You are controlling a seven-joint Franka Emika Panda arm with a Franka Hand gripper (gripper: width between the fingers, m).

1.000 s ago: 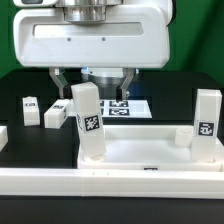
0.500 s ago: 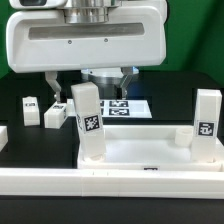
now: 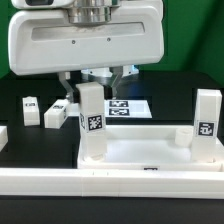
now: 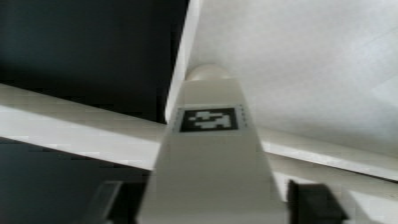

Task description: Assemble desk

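The white tabletop (image 3: 150,165) lies tray-side up near the front. Two white tagged legs stand upright in its sockets: one at the exterior view's left (image 3: 90,125), one at the right (image 3: 207,125). My gripper (image 3: 91,84) comes down from above and is closing on the top of the left leg, one finger on each side. In the wrist view that leg (image 4: 210,150) runs away from the camera between my fingers (image 4: 118,203), with its tag facing the camera and the tabletop (image 4: 302,70) beyond it. The gripper (image 4: 210,200) holds nothing yet.
Two loose tagged legs (image 3: 31,110) (image 3: 55,113) lie on the black table at the exterior view's left. The marker board (image 3: 125,106) lies behind the left leg. A white border rail (image 3: 40,182) runs along the front, and a green wall stands behind.
The fingers stood wide apart on either side of the left leg's top; they have now drawn in closer to it. The gripper has also turned; the arm and the parts have not moved otherwise.
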